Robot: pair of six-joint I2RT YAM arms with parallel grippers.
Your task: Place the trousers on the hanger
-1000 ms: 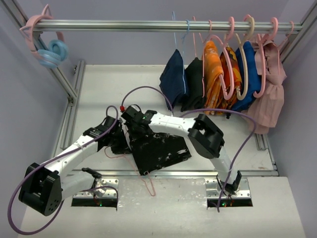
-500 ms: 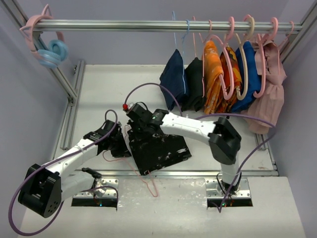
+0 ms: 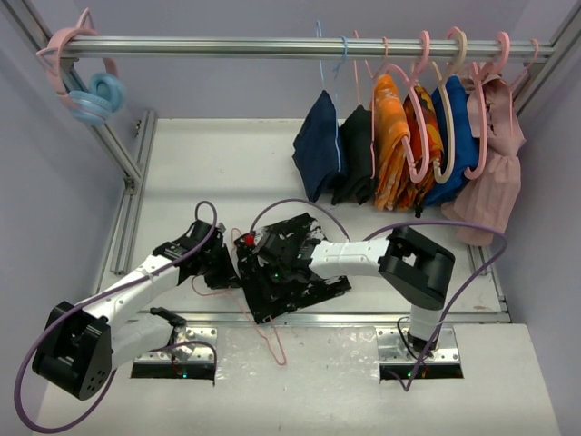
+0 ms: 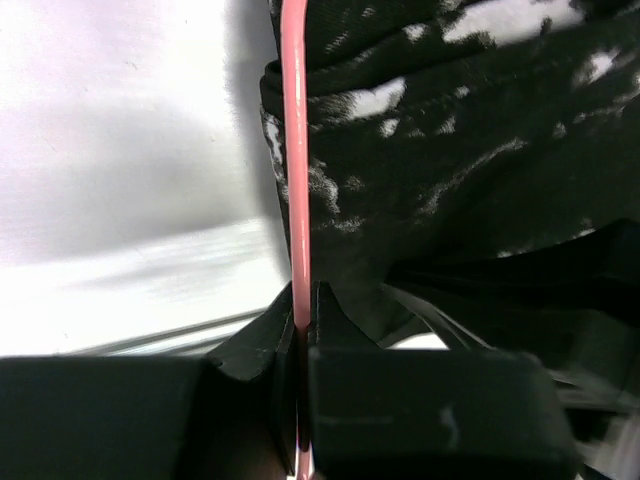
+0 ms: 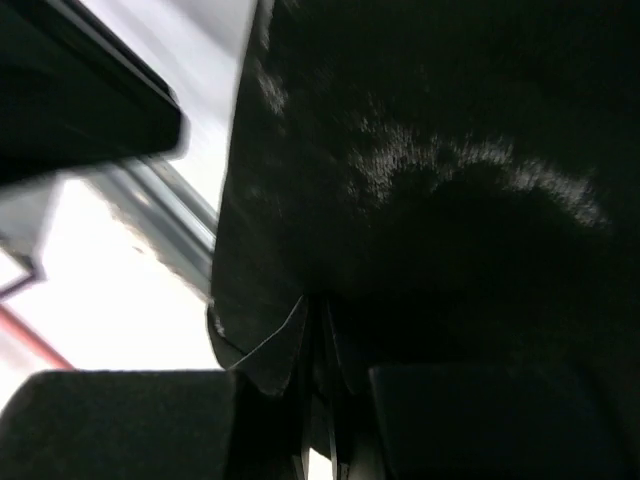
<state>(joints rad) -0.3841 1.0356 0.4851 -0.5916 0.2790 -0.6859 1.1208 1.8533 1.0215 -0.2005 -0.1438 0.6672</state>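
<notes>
Left gripper (image 4: 301,305) pinching thin pink wire hanger (image 4: 295,150); right gripper (image 5: 318,315) against soft black white-splattered trousers (image 5: 450,150), can't tell its grip.

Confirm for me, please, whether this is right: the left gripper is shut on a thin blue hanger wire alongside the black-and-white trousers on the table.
Not quite: the hanger is pink, not blue. The left wrist view shows the left gripper shut on that thin pink wire alongside the black-and-white trousers on the table.
</notes>
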